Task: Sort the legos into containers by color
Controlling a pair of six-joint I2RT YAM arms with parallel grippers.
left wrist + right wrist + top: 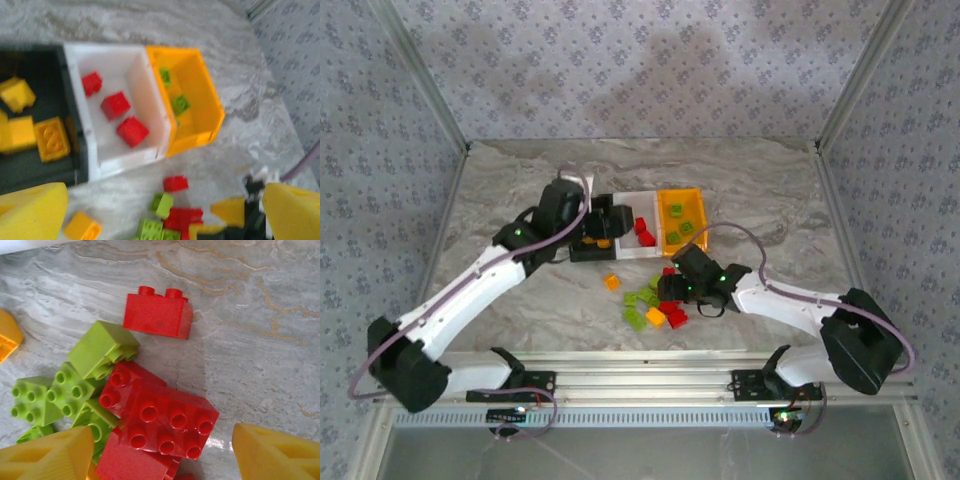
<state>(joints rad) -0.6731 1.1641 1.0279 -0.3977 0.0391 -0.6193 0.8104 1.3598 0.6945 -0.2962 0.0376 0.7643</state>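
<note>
**Top external check: sort partway done, both grippers empty**

Found left gripper (603, 226) hanging over black bin (582, 252), leftmost of three bins set side by side. Confirmed on left wrist view: pads (30, 215) spread wide, nothing between them, so released and empty. Counted several orange-yellow bricks (50, 139) lying in black bin. Judged the hover above the walls as suited to dropping a piece in.

Moved right. Noted white bin (142, 87) butted against black bin, holding three red bricks (132, 131). Noted orange bin (202, 107) butted against white bin, holding green bricks (180, 103). Judged scheme as one colour per bin, with bins kept together presumably to shorten travel.

Moved right and nearer. Logged loose pile (650, 305) of red, green and orange-yellow pieces on table (520, 190) in front of the bins, with a stray orange-yellow brick (611, 282) apart to its left. Found right gripper (667, 289) low over the pile's right side. Confirmed on right wrist view: jaws parted either side of a flat red brick (167, 422) lying studs up on others, pads not touching it, so unclenched and grasping nothing. Judged the straddle as lining up a pinch. Flagged risk of snagging lime bricks (102, 347) close on its left. Noted a tipped red brick (159, 315) just beyond, apart from the heap.
</note>
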